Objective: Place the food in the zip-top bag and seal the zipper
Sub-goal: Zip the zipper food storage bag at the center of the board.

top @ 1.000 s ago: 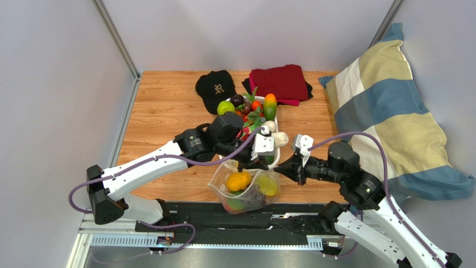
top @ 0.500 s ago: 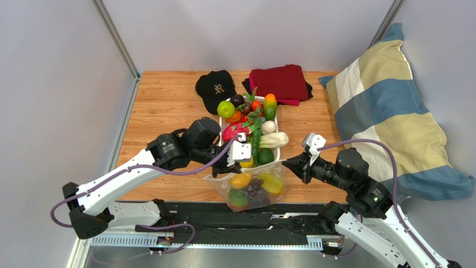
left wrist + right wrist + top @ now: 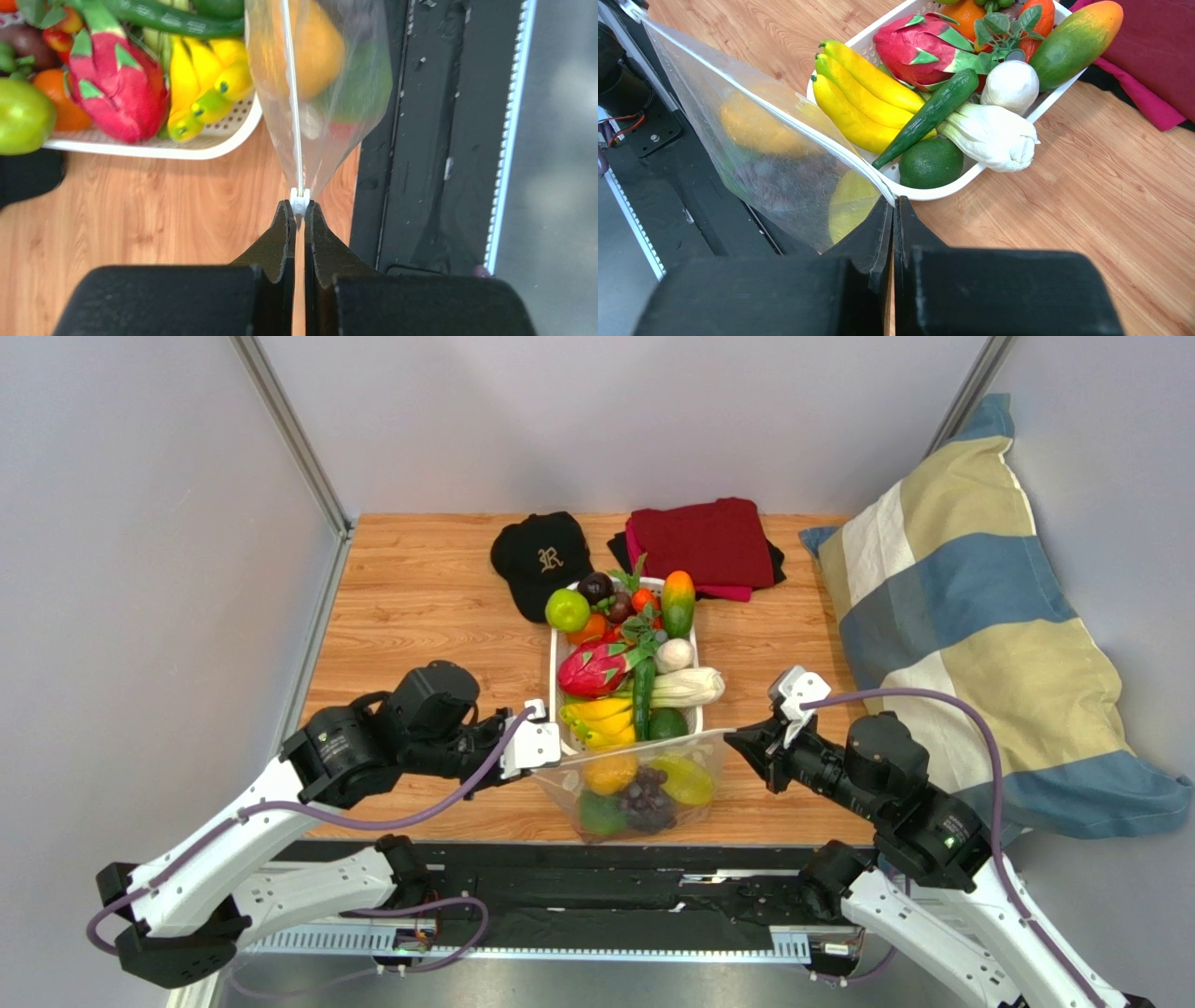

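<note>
The zip-top bag [image 3: 638, 787] hangs between my two grippers at the table's near edge, its zipper [image 3: 631, 751] pulled into one straight line. Inside it show an orange piece [image 3: 609, 773], dark grapes [image 3: 648, 795], a yellow piece [image 3: 687, 781] and a green piece [image 3: 601, 816]. My left gripper [image 3: 540, 753] is shut on the zipper's left end; in the left wrist view my gripper [image 3: 300, 206] pinches a small white tab with the bag [image 3: 323, 77] beyond it. My right gripper [image 3: 742, 745] is shut on the bag's right corner, and the right wrist view shows that gripper [image 3: 893, 201] and the bag [image 3: 773, 164].
A white tray [image 3: 551, 651] behind the bag holds more toy food: dragon fruit [image 3: 595, 669], bananas, cucumber, avocado, mango, green apple. A black cap [image 3: 540, 557] and red folded cloth [image 3: 706, 543] lie at the back. A striped pillow [image 3: 968, 616] is at the right, a black rail [image 3: 617, 875] in front.
My left gripper has slid left along the zipper from the bag's right part to its left end. The bag's mouth has gone from gaping to a straight closed line. The right gripper held on.
</note>
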`<action>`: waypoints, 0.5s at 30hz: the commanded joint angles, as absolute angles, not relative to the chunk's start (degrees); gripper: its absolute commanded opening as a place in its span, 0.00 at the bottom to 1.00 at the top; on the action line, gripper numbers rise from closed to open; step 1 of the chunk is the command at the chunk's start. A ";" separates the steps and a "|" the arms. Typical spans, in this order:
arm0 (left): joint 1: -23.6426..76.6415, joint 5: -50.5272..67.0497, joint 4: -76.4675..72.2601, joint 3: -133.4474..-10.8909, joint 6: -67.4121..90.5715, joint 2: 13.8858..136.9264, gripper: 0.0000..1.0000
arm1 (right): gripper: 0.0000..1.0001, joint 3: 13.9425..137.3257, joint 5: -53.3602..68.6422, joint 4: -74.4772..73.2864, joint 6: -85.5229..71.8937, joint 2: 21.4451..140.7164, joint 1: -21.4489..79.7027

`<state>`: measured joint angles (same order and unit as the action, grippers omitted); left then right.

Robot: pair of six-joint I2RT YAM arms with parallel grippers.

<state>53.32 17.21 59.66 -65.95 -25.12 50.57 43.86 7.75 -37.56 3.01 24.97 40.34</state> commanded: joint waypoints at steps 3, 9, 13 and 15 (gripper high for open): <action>50.37 8.10 67.15 -64.25 -28.12 46.06 0.00 | 0.00 44.47 2.72 -36.83 4.48 23.90 39.55; 49.13 1.94 59.42 -64.69 -28.56 48.77 0.00 | 0.00 43.33 4.22 -34.01 5.62 25.92 39.55; 48.52 4.65 55.82 -65.04 -28.39 53.08 0.00 | 0.00 42.80 5.27 -33.49 5.89 27.33 39.55; 48.43 5.18 53.80 -64.78 -28.13 54.75 0.00 | 0.00 42.98 6.32 -33.49 5.89 27.60 39.55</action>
<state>48.73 5.43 59.44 -64.40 -27.53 51.33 43.24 5.82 -36.34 4.60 27.03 39.66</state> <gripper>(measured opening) 0.028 0.006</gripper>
